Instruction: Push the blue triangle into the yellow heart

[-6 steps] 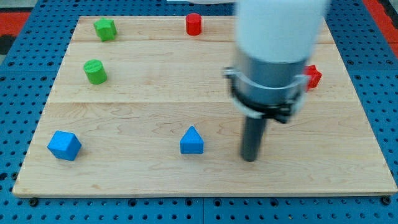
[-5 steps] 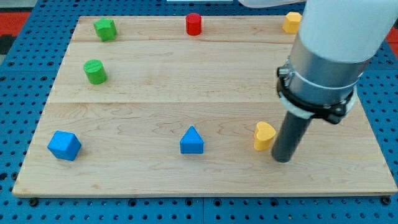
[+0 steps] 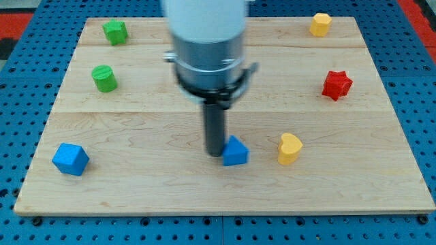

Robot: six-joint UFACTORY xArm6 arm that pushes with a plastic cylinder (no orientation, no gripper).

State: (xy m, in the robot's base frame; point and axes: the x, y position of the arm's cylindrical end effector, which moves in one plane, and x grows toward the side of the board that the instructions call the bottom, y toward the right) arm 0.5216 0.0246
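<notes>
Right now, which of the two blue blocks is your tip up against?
The blue triangle: my tip sits against its left side. The blue cube lies far off at the view's lower left.

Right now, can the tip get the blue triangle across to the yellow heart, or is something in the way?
Probably yes. My tip sits against the blue triangle on its view-left side, and the yellow heart lies to the view's right at about the same level. Only bare board shows between them.

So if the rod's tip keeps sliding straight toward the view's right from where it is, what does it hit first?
My tip sits against the left side of the blue triangle, so that comes first. Beyond it, apart, stands the yellow heart, roughly in line.
</notes>
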